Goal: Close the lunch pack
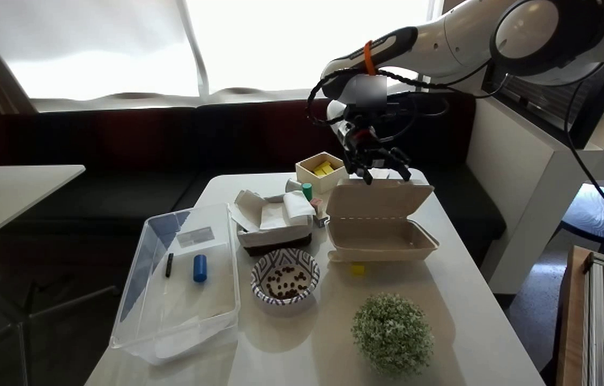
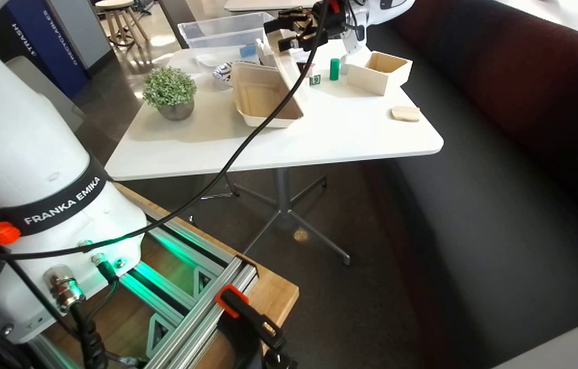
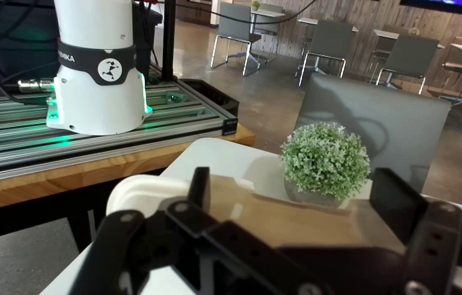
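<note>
While its lid (image 1: 379, 199) stands raised at the hinge, the lunch pack (image 1: 379, 236) rests right of centre in an exterior view, on a white bench (image 1: 334, 321), its base open to the top. Beside the lid's upper edge, above and right of centre, hangs the tool (image 1: 386, 172); the wrist view shows its fingers (image 3: 397, 205) spread wide apart, though whether they touch the lid I cannot tell. Lower left in that exterior view, a clear plastic bin (image 1: 189, 300) holds a blue cylinder (image 1: 200, 268) and a short black stick (image 1: 169, 265). Just below the middle, a patterned bowl (image 1: 310, 268) carries dark brown bits (image 1: 286, 293), scattered over its bottom. Left of the middle, a box (image 1: 277, 236) holds loose white paper (image 1: 275, 217), and a little above centre a small cream tub (image 1: 328, 183) contains yellow pieces (image 1: 324, 168). A yellow square (image 1: 358, 269) shows just below the lunch pack, and a leafy plant (image 1: 393, 335) stands near the bottom.
</note>
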`<move>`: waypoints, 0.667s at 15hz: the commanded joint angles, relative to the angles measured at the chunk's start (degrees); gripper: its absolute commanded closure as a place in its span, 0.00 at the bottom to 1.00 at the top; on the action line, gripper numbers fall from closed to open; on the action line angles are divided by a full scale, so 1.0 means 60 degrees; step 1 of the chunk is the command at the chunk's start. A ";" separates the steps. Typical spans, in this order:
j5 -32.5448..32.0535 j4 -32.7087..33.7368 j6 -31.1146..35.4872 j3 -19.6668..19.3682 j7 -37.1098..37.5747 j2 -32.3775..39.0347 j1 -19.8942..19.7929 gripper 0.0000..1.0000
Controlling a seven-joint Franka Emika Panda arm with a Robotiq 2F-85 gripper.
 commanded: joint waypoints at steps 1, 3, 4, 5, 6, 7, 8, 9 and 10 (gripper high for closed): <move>-0.0235 -0.1066 0.0000 0.0263 0.0175 -0.0384 0.0107 0.00; -0.0234 -0.1354 0.0000 0.0430 0.0408 -0.0377 0.0190 0.00; -0.0228 -0.1467 0.0000 0.0510 0.0531 -0.0354 0.0236 0.00; -0.0223 -0.1556 0.0000 0.0583 0.0664 -0.0328 0.0284 0.00; -0.0209 -0.1640 0.0000 0.0647 0.0814 -0.0306 0.0332 0.00; -0.0211 -0.1725 0.0000 0.0736 0.0978 -0.0265 0.0367 0.00; -0.0204 -0.1759 0.0000 0.0789 0.1119 -0.0226 0.0410 0.00; -0.0193 -0.1839 0.0000 0.0888 0.1274 -0.0167 0.0418 0.00; -0.0182 -0.1877 0.0000 0.0942 0.1408 -0.0109 0.0436 0.00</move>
